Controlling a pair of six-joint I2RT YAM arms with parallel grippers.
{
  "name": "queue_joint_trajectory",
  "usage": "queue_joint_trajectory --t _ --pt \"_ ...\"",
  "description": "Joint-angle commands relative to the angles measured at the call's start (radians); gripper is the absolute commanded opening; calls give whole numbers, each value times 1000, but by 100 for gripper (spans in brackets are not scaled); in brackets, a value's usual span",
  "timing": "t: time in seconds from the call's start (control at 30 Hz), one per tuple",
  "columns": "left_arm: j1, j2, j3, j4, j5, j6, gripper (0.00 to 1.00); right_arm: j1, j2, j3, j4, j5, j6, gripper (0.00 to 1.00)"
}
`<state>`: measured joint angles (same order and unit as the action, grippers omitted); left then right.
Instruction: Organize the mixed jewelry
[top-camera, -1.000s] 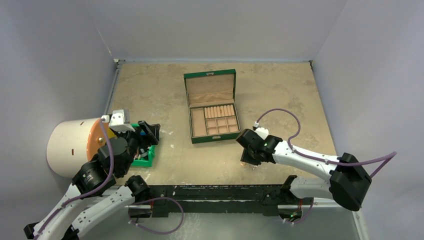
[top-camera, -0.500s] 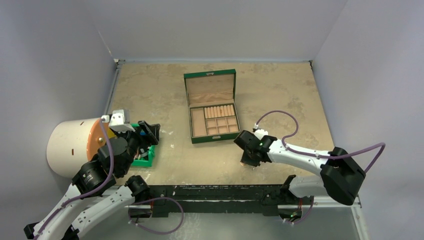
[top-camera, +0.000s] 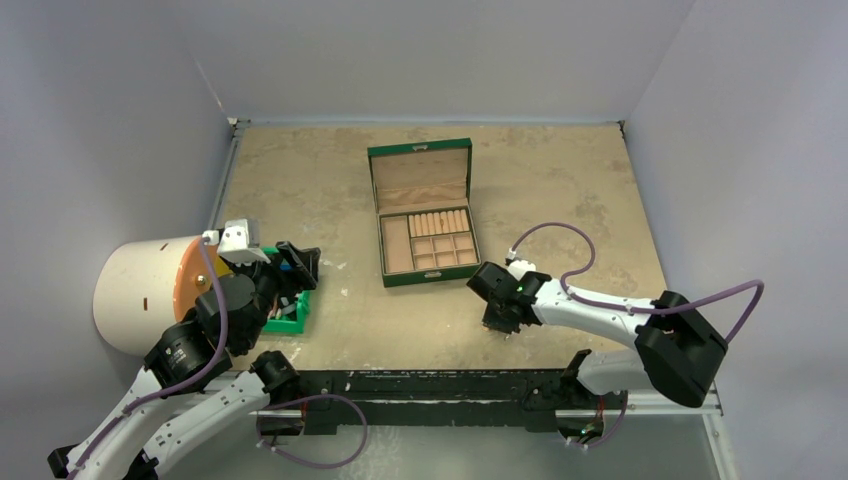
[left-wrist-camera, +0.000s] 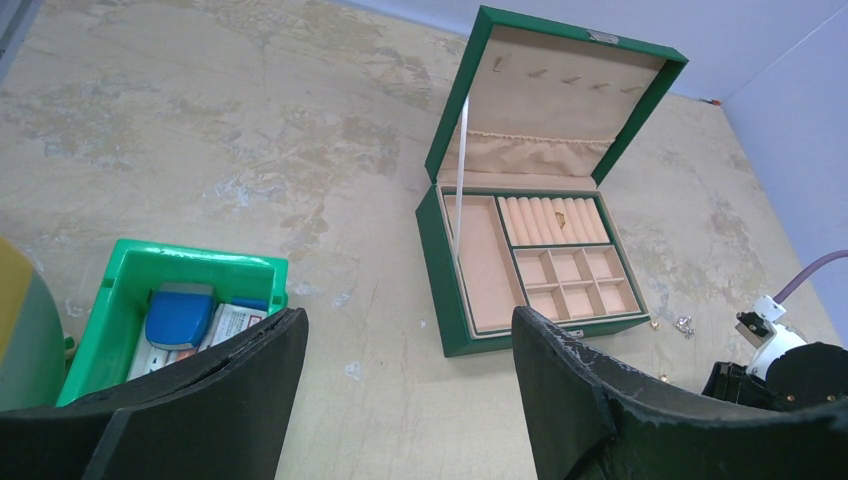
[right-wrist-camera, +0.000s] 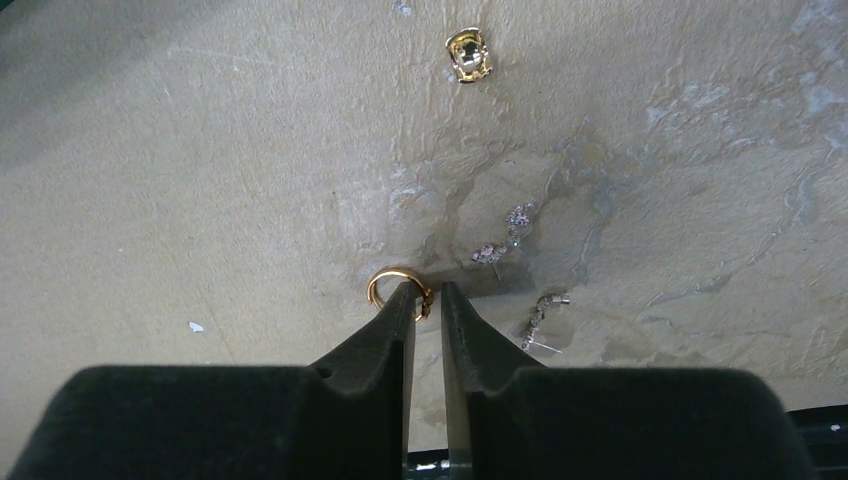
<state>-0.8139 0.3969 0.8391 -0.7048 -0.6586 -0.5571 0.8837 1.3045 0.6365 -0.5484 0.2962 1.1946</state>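
The small gold ring (right-wrist-camera: 396, 289) lies flat on the mottled beige worktop (right-wrist-camera: 200, 150), its rim at the very tips of the right claw (right-wrist-camera: 427, 292), which has drawn nearly together with only a thin slit left. It looks pinched on that rim, though a firm hold can't be confirmed. Ahead of the claw and slightly right sit two glittery silver bits (right-wrist-camera: 505, 235), a thin silver piece (right-wrist-camera: 540, 315) lies just right of the tips, and a small gold stud (right-wrist-camera: 468, 55) rests farther ahead. Over the last second the overhead view shows the right arm's elbow swinging inward while the claw stayed low at nearly the same spot, so the reach seems finished and the grasp is being settled. Next is probably a lift towards the open green jewellery box (top-camera: 425, 215), beyond the claw and to its left. The left claw (left-wrist-camera: 408, 330) hangs wide apart and has not moved.
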Motion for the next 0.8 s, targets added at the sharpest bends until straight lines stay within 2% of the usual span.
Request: queue_joint_trajectory --t 0.0,0.17,0.47,0.77 --pt "3 0 4 36 -1 3 74 4 1 -14 -10 20 22 15" --pt "3 4 4 39 5 5 74 4 -15 -16 -9 17 21 0" --pt "3 78 44 36 100 2 74 5 -103 30 -26 25 -43 0" --pt "3 197 85 115 340 -89 73 9 -230 163 21 39 -293 0"
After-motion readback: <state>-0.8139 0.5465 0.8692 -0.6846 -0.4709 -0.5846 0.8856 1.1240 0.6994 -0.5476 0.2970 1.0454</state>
